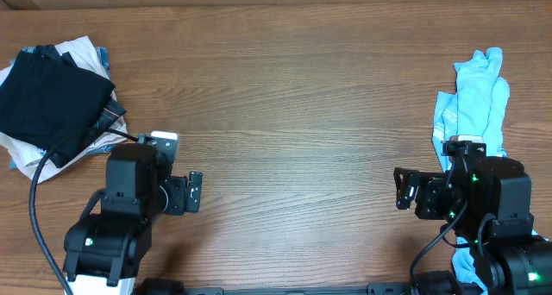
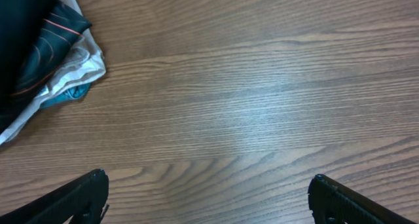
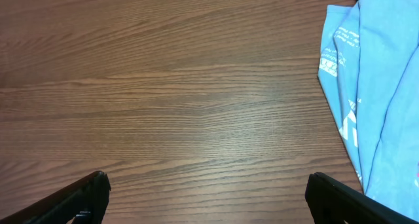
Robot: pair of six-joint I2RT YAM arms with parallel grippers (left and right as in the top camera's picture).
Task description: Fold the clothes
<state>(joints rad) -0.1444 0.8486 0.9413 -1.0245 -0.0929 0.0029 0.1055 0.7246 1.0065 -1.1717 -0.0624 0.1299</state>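
Note:
A folded black T-shirt [image 1: 50, 101] lies on top of a pile of other clothes at the far left of the table; its edge also shows in the left wrist view [image 2: 26, 34]. A light blue tee with white lettering [image 1: 473, 101] lies crumpled at the far right, partly under my right arm, and it shows in the right wrist view [image 3: 380, 86]. My left gripper [image 1: 195, 191] is open and empty over bare wood, right of the pile. My right gripper [image 1: 402, 188] is open and empty, left of the blue tee.
White and teal fabric [image 2: 75, 73] sticks out under the black shirt. The wooden table [image 1: 293, 114] stretches between the two arms. A black cable [image 1: 36, 183] runs from the left arm across the pile's edge.

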